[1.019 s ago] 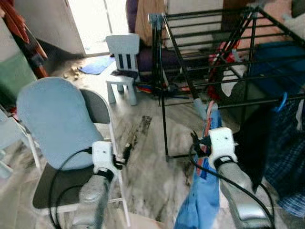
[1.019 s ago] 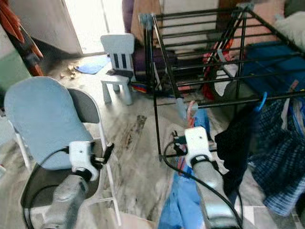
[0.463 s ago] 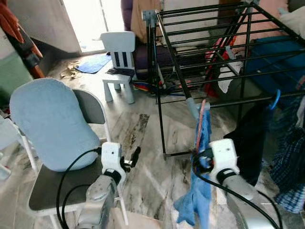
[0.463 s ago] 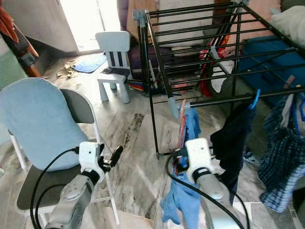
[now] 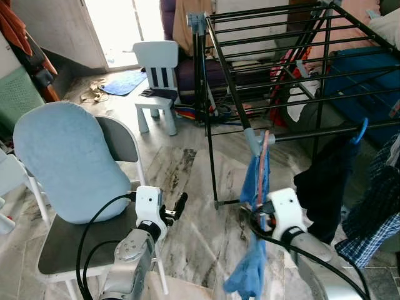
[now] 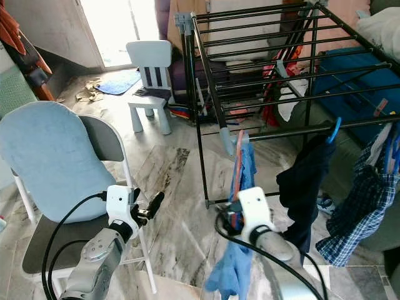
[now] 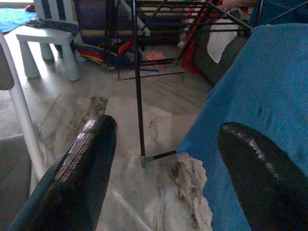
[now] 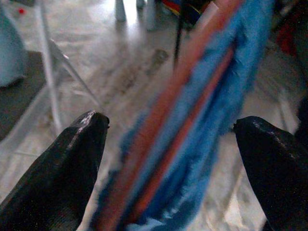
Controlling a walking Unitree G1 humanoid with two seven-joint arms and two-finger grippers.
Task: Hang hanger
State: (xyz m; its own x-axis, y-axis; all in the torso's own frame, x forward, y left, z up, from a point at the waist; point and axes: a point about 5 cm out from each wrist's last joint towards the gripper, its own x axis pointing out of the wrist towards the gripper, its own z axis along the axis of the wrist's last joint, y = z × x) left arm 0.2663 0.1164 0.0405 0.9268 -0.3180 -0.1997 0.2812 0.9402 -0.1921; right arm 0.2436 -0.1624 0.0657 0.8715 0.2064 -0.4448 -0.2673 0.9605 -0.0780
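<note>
A reddish hanger (image 5: 264, 156) carrying a blue cloth (image 5: 255, 187) hangs down from the front rail (image 5: 325, 132) of the black drying rack (image 5: 275, 69), its top next to the grey corner joint (image 5: 252, 139). My right gripper (image 8: 171, 122) is open, level with the lower part of the hanger. The hanger and cloth stand between its spread fingers (image 8: 82, 144) without being clamped. My left gripper (image 5: 178, 206) is open and holds nothing, floating low beside the chair, left of the cloth.
A folding chair with a blue cushion (image 5: 69, 162) stands at my left. A small white child's chair (image 5: 159, 75) is farther back. A dark garment (image 5: 325, 181) on a blue hanger and a plaid shirt (image 5: 375, 212) hang from the same rail to the right.
The camera has shifted. The hanger with the blue cloth is still at the front rail and now hangs straight. My right wrist has dropped slightly; the left gripper has moved a little forward.
</note>
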